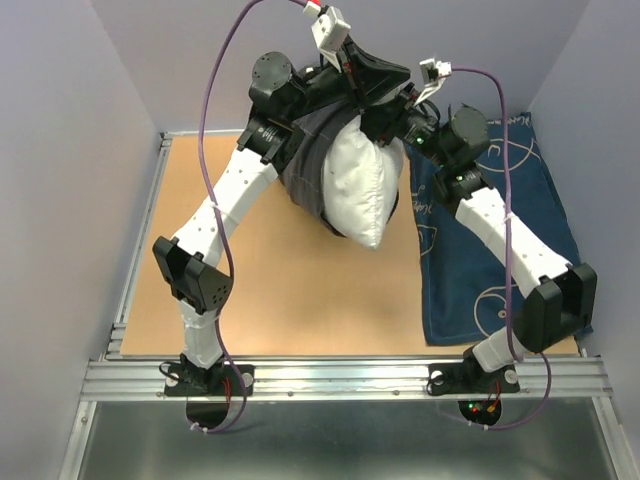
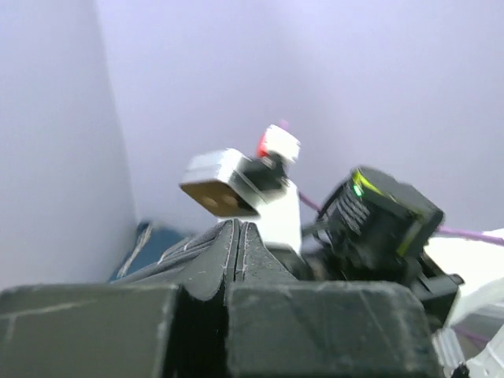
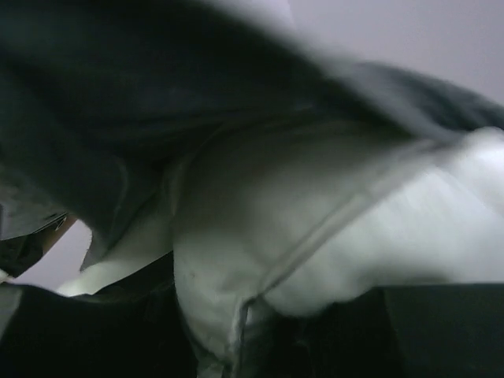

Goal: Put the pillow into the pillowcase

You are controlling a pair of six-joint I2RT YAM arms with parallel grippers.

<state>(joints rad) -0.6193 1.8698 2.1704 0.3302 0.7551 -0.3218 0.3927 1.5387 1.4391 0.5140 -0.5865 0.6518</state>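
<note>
The white pillow [image 1: 362, 185] hangs in the air at the back middle, its lower corner pointing down at the table. The dark grey pillowcase [image 1: 305, 165] wraps its upper left side. My left gripper [image 1: 352, 62] is raised high and shut on the pillowcase's folded edge [image 2: 236, 252]. My right gripper [image 1: 385, 122] is shut on the pillow's upper edge, and the white fabric [image 3: 315, 244] fills the right wrist view, with dark pillowcase cloth [image 3: 118, 118] over it. The right fingertips are hidden by fabric.
A navy blue cloth with white drawings [image 1: 500, 240] lies on the right side of the wooden table [image 1: 270, 300]. A metal rail [image 1: 340, 378] runs along the near edge. Lilac walls close in the left, back and right.
</note>
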